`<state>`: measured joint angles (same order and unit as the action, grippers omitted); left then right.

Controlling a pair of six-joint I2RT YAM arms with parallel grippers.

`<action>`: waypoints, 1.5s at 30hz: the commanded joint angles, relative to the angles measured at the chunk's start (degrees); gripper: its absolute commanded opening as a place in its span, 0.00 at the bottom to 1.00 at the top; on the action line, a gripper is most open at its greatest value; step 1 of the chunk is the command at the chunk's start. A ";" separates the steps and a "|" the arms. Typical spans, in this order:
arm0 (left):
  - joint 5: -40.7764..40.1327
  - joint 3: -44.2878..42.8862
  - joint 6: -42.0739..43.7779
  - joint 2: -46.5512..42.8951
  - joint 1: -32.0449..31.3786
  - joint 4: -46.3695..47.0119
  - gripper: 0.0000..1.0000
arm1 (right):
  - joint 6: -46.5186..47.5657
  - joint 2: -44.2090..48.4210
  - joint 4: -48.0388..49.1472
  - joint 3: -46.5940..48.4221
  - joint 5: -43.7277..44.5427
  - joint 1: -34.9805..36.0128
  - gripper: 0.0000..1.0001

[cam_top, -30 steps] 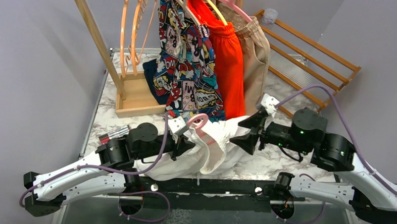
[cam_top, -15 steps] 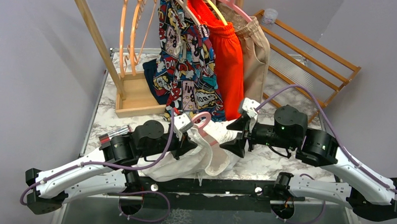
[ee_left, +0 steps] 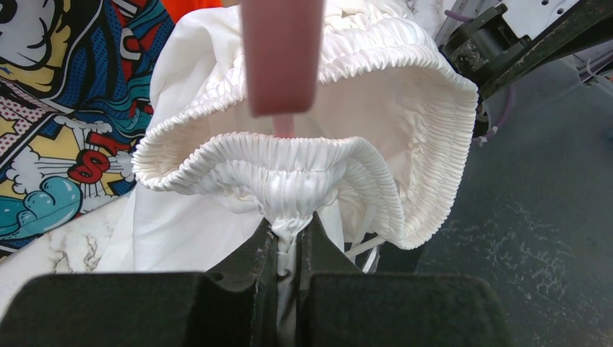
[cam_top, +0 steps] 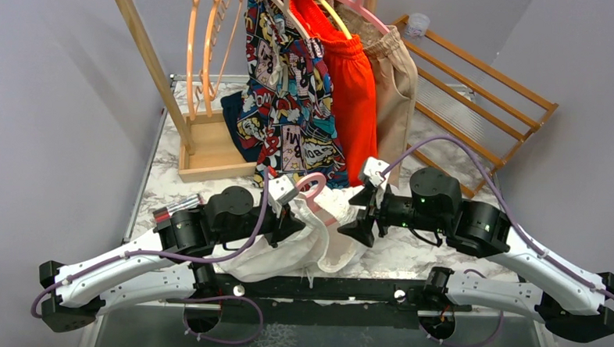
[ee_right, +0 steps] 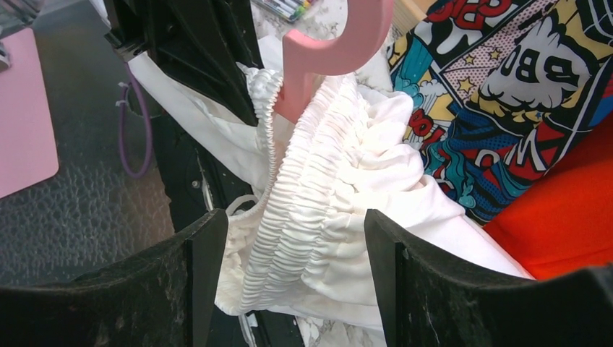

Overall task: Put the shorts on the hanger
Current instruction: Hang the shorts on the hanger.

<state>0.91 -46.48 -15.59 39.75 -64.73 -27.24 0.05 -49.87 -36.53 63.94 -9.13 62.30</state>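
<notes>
At the near edge of the worktop [cam_top: 410,252], about midway along it, the shorts [cam_top: 316,240] lie bunched in a white heap between my two arms. My left gripper [ee_left: 289,225] is clenched on the gathered waistband: both fingers press a fold of the elastic together, with cloth squeezed up between them. Above that pinch the waistband stands open like a ring, and the hanger [ee_left: 282,58] pokes its pink neck up out of it. Only the hook, neck and part of an arm show; the rest is hidden inside the fabric. My right gripper [ee_right: 289,249] comes in from the opposite side with its fingers [ee_right: 195,267] spread wide and released, one on each side of the far stretch of waistband. Whether they brush the cloth I cannot tell. From above, the hook curls just over the heap, between both grippers. Just behind, toward the far edge, the comic-print shorts [cam_top: 292,87] and the orange-red shorts [cam_top: 358,97] hang from a wooden rack [cam_top: 147,57], their hems close to the white heap. Some markers [cam_top: 173,208] lie by the left edge.
</notes>
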 commanded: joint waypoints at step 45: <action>12.82 -3.45 8.79 1.88 0.02 6.84 0.00 | -3.61 -15.13 -1.25 15.20 16.13 0.28 0.01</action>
<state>11.53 -49.23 -8.45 42.96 -64.58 -26.92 -0.32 -64.82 -41.28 80.44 12.34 62.30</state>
